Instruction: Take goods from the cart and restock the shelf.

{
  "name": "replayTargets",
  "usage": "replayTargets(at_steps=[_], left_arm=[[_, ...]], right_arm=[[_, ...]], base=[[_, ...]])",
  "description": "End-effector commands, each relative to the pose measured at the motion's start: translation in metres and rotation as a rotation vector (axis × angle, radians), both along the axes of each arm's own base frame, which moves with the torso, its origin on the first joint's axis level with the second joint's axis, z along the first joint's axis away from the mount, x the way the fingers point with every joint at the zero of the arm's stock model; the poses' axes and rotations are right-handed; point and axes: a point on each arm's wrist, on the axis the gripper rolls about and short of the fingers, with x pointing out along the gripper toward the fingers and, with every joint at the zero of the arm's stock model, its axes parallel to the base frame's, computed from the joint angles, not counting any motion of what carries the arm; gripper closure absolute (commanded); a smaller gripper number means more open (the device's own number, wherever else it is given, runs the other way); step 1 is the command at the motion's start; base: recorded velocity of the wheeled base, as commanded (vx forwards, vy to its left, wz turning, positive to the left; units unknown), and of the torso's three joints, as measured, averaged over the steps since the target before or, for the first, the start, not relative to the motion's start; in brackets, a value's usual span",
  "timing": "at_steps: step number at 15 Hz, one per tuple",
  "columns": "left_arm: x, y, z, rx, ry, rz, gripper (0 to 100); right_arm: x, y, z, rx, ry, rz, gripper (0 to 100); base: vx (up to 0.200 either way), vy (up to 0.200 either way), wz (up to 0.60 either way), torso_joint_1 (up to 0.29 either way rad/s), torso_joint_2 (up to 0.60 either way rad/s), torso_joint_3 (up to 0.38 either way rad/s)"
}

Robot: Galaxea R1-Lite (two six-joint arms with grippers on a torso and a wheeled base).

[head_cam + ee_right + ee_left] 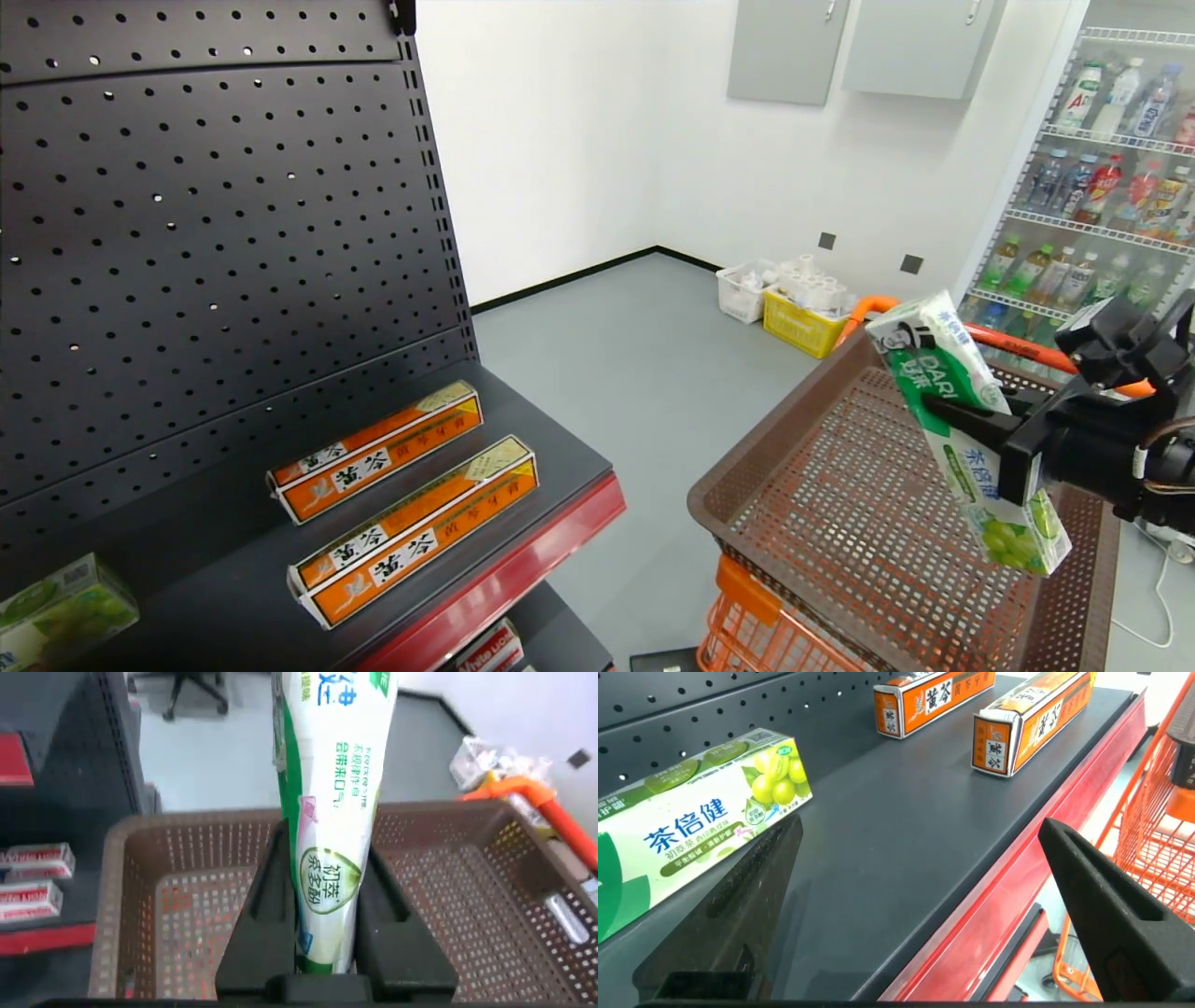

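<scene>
R pincer (952,415) is clamped on a green box (976,448), one finger on each broad side at approx mid-length. The box is tilted, its grape-picture end hanging down past the pincer and the other end up. Directly under R pincer is a brown mesh basket (747,448) on an orange cart (747,639); the box is held above the mesh floor.

L pincer (920,859) is open w/ nothing between its fingers, low over the black shelf (523,439).

Counts:
- Green boxes: 2. One is in R pincer. The 2nd green box (691,849) lies flat on the shelf just beside one L finger; can't tell if they touch.
- Orange boxes: 2, a near orange box (1027,719) and a far orange box (924,695). Both lie flat on the shelf beyond L pincer, side by side but apart, and farther from it than the 2nd green box.
- Red-white boxes (37,873): 2, on a lower shelf level, off to the side of R pincer.

Labels: the green boxes are white-green w/ a grape picture and characters. The orange ones have a white band w/ black characters.

Well beyond R pincer, in the room corner, are a yellow crate (801,327) and a white crate (742,291), both holding white rolls or packs. A cooler rack (1102,187) holds rows of bottles.
</scene>
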Motion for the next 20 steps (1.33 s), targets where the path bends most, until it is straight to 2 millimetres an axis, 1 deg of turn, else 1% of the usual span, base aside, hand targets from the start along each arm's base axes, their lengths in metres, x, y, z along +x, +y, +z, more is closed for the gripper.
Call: replayTargets(at_steps=[1, 3, 6, 9, 11, 15, 20], left_arm=[[0.000, 0.000, 0.000, 0.000, 0.000, -0.001, 0], [0.000, 0.000, 0.000, 0.000, 0.000, -0.001, 0], [0.000, 0.000, 0.000, 0.000, 0.000, 0.001, 0], [0.000, 0.000, 0.000, 0.000, 0.000, -0.001, 0], [0.000, 0.000, 0.000, 0.000, 0.000, 0.001, 0], [0.000, 0.000, 0.000, 0.000, 0.000, 0.001, 0], [0.000, 0.000, 0.000, 0.000, 0.000, 0.001, 0]], right_arm=[[-0.011, 0.001, 0.012, 0.034, -0.063, 0.011, 100], [-0.014, 0.001, 0.017, 0.082, -0.107, 0.016, 100], [-0.022, 0.003, 0.024, 0.208, -0.186, 0.040, 100], [-0.034, 0.007, 0.024, 0.251, -0.223, 0.084, 100], [-0.040, 0.010, 0.028, 0.259, -0.252, 0.110, 100], [-0.040, 0.012, 0.036, 0.286, -0.286, 0.127, 100], [-0.038, 0.016, 0.056, 0.321, -0.351, 0.148, 100]], base=[[0.000, 0.000, 0.00, 0.000, 0.00, 0.000], [0.000, 0.000, 0.00, 0.000, 0.00, 0.000], [0.000, 0.000, 0.00, 0.000, 0.00, 0.000], [0.000, 0.000, 0.00, 0.000, 0.00, 0.000], [0.000, 0.000, 0.00, 0.000, 0.00, 0.000], [0.000, 0.000, 0.00, 0.000, 0.00, 0.000], [0.000, 0.000, 0.00, 0.000, 0.00, 0.000]])
